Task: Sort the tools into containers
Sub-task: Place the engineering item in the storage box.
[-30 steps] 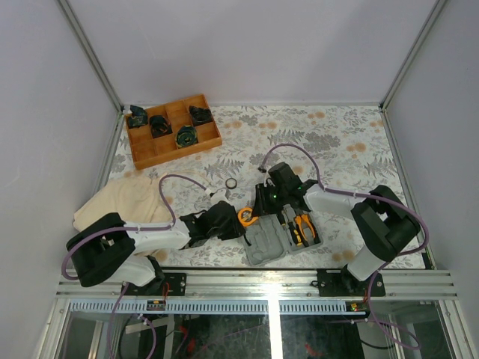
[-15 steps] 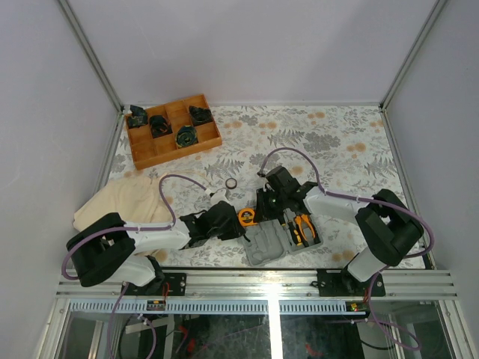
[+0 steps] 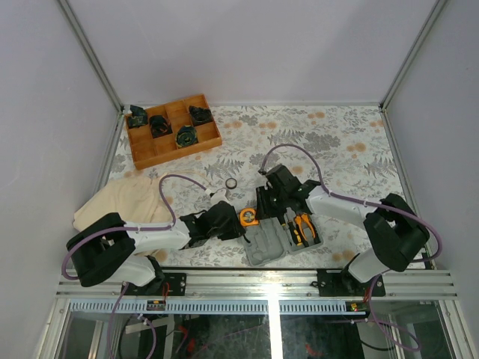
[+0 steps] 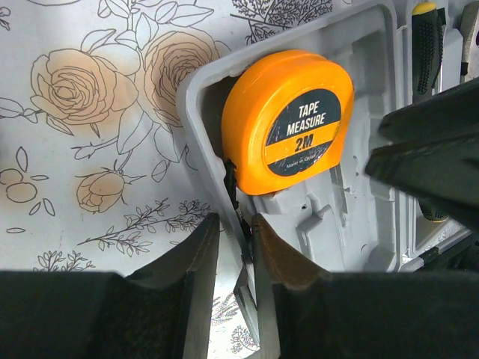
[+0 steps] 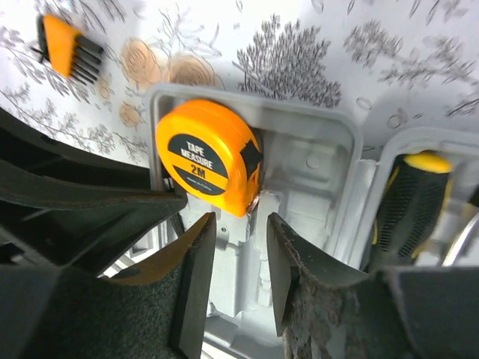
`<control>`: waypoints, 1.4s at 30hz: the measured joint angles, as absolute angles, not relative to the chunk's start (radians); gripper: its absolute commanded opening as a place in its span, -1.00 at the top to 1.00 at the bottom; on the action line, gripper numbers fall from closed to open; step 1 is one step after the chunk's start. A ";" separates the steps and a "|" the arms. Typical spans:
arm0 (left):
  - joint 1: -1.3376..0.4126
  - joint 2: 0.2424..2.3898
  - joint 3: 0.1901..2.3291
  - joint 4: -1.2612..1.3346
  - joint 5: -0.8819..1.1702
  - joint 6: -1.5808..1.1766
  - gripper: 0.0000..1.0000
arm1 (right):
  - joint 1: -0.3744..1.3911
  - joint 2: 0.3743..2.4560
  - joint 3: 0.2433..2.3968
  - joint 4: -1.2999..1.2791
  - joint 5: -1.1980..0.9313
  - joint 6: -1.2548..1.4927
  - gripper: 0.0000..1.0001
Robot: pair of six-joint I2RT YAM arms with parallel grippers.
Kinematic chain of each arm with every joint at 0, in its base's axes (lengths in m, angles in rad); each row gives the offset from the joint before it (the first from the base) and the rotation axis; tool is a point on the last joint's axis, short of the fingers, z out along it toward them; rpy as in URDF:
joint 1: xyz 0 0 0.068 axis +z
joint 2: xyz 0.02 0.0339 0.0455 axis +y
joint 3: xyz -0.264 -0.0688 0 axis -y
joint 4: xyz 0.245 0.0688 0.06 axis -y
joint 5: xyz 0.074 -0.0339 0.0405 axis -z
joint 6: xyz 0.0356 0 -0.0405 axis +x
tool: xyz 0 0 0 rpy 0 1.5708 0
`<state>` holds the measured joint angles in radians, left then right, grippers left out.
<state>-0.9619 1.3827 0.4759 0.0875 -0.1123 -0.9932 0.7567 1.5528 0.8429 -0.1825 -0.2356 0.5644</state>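
The orange tape measure [image 3: 248,217] [image 4: 288,120] [image 5: 206,157] lies in the far left corner of the grey case [image 3: 263,245] [image 4: 352,217] [image 5: 314,172]. My left gripper [image 3: 238,227] [image 4: 233,224] is shut on the case's left rim, which stands between its fingers. My right gripper [image 3: 263,208] [image 5: 239,224] hangs open over the same half, just short of the tape measure, with nothing in it. Orange-handled pliers [image 3: 303,224] and a black-and-yellow screwdriver [image 5: 408,194] [image 4: 426,37] fill the right half. A small ring [image 3: 232,183] lies on the cloth beyond the case.
A brown wooden divided tray [image 3: 150,155] with black parts stands at the back left. A beige cloth [image 3: 123,198] lies by the left arm. A small orange-and-black piece [image 5: 67,48] rests on the flowered tablecloth past the case.
The right gripper's jaws have parted and left the tape measure in the case's corner. The left arm has stayed where it was on the rim.
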 measured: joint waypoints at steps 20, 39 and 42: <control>-0.962 1.383 0.474 0.089 -0.113 -0.995 0.59 | 0.832 1.610 1.024 -0.246 -0.130 0.461 0.27; -0.962 1.383 0.474 0.090 -0.113 -0.994 0.61 | 0.891 1.771 1.127 -0.303 -0.009 0.385 0.28; -0.962 1.383 0.474 0.090 -0.113 -0.994 0.61 | 0.904 1.783 1.144 -0.315 0.012 0.375 0.27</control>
<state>-0.9623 1.3827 0.4744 0.0898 -0.1131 -0.9939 0.9039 1.7832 1.1442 -0.3149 0.0116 0.3752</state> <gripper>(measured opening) 0.207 0.363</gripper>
